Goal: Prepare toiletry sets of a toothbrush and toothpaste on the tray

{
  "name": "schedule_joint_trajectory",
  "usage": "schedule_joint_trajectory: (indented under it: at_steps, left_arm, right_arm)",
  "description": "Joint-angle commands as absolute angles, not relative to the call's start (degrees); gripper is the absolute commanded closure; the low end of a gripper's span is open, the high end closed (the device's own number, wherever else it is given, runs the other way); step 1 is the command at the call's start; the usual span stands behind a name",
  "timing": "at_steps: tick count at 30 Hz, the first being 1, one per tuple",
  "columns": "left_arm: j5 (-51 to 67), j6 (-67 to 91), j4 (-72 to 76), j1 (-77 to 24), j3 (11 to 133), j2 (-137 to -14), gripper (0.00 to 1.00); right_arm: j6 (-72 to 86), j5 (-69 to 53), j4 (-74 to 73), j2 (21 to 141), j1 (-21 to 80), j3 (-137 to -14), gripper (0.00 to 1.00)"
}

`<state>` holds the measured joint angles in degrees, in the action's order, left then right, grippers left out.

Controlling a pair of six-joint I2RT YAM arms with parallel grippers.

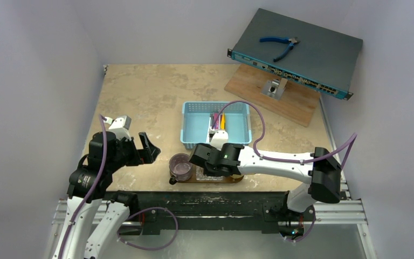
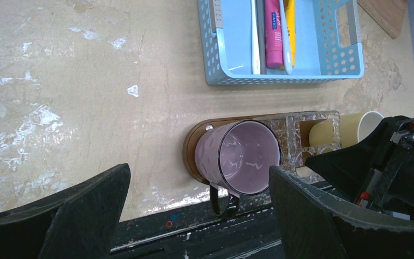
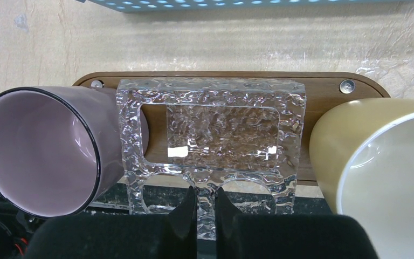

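Note:
The pink tube [image 2: 273,32] and yellow tube [image 2: 291,27] lie with thin white brushes [image 2: 255,38] in the light-blue basket [image 2: 323,73]; they also show in the top view [image 1: 218,122]. The dark-brown oval tray [image 3: 221,79] carries a clear textured holder [image 3: 210,129], a purple cup [image 3: 38,151] and a cream cup [image 3: 377,156]. My right gripper [image 3: 206,204] is shut on the holder's thin web between its two round holes. My left gripper [image 2: 199,216] is open and empty, left of and above the purple cup [image 2: 242,156].
The basket [image 1: 215,129] stands just behind the tray [image 1: 236,178]. A lighter wooden board [image 1: 280,97] holds a tilted grey device with blue pliers [image 1: 280,46] at the back right. The black frame rail runs close along the tray's near side.

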<state>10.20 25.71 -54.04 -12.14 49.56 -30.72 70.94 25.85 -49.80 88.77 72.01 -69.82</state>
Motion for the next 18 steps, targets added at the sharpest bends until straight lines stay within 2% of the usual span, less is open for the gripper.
schedule_joint_trajectory:
  at_steps: [1,9,18]
  left_arm:
    - [9.84,24.97,-52.52,-12.48,49.22,-30.39,0.00]
    - [9.84,24.97,-52.55,-12.52,49.28,-30.58,0.00]
    - [9.84,24.96,-52.47,-12.57,49.22,-30.57,0.00]
  right_arm:
    - [72.24,27.17,-50.69,88.83,72.33,-71.03,0.90]
    - [71.68,28.36,-52.54,89.29,72.33,-73.70,0.72]
    - [70.19,31.11,-56.56,88.08,72.33,-78.54,0.67]
